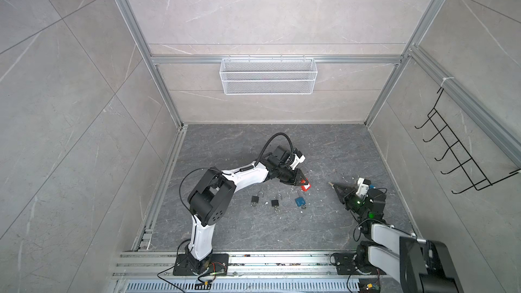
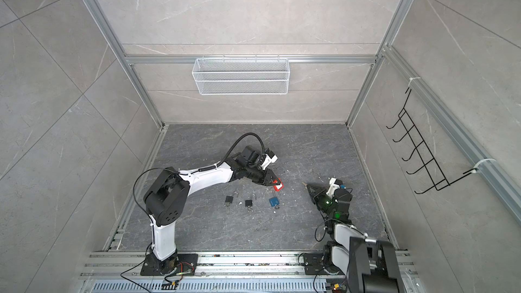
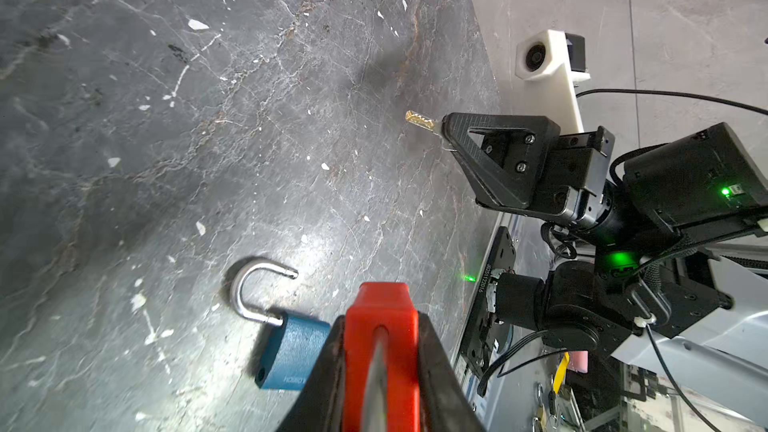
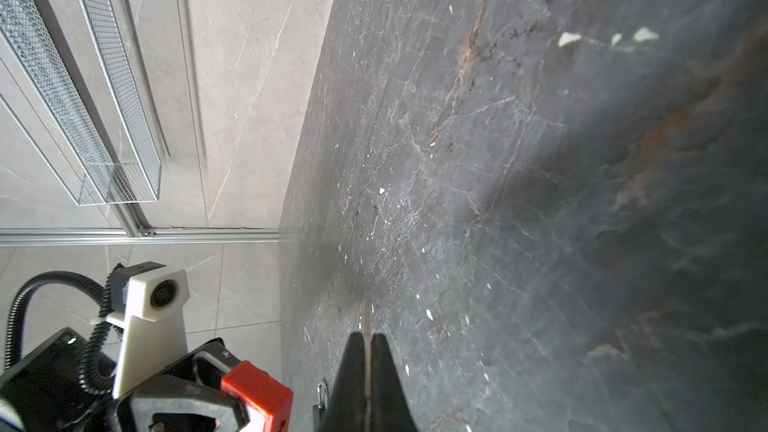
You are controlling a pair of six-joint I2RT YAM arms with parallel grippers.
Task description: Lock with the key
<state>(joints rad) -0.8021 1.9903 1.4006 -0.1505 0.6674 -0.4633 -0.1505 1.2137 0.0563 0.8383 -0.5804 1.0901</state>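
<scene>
The left gripper [image 1: 301, 181] pinches the red lock [image 3: 380, 317] between its jaws, near the middle of the table [image 1: 253, 229]. The lock's body sticks out past the fingertips. Whether it touches the table cannot be told.

The right gripper [image 4: 368, 342] has its jaws pressed together on the key [image 3: 420, 120]. The brass blade pokes out beyond the tips and points toward the left gripper. In both top views the key sits well apart from the red lock, with bare table between them. The key's head is hidden between the jaws.

The blue lock [image 3: 291, 351] lies flat on the table just beside the left gripper, on the side toward the robot bases. Its shackle [image 3: 253, 288] is swung open, with one end free of the body. A black lock [image 1: 255, 199] and a second black lock [image 1: 275, 203] lie in a row with the blue lock, apart from each other. Their shackles look raised, though they are too small to be sure.

White flecks are scattered over the table around the locks
</scene>
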